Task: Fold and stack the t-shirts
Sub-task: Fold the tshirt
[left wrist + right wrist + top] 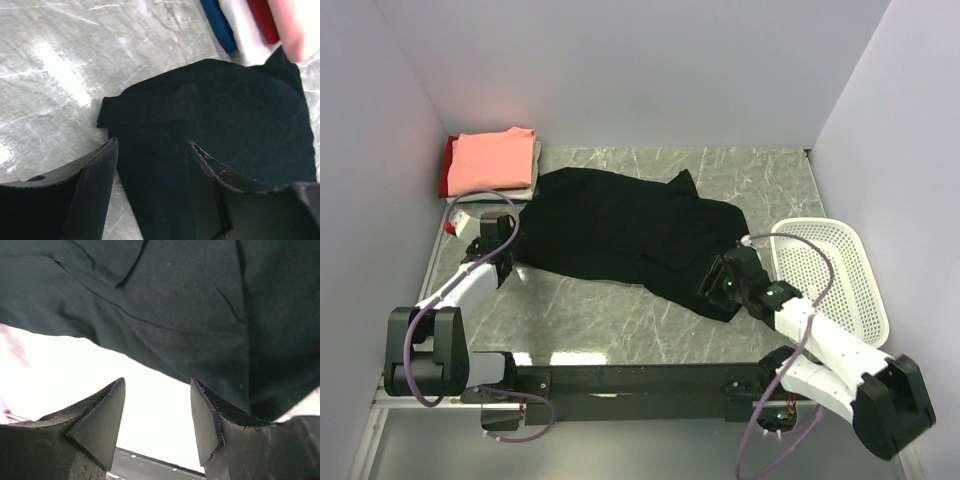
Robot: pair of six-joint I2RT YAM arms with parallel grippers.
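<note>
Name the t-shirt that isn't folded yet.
The black t-shirt, spread loosely mid-table; the salmon-pink t-shirt lies folded atop others at the far left.

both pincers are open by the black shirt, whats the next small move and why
Probably move the right pincer to the near right corner of the black t-shirt and close it there. Its jaws stand open with that cloth lying close by them, and the shirt lies rumpled and unfolded, so it likely needs a grip to start a fold.
</note>
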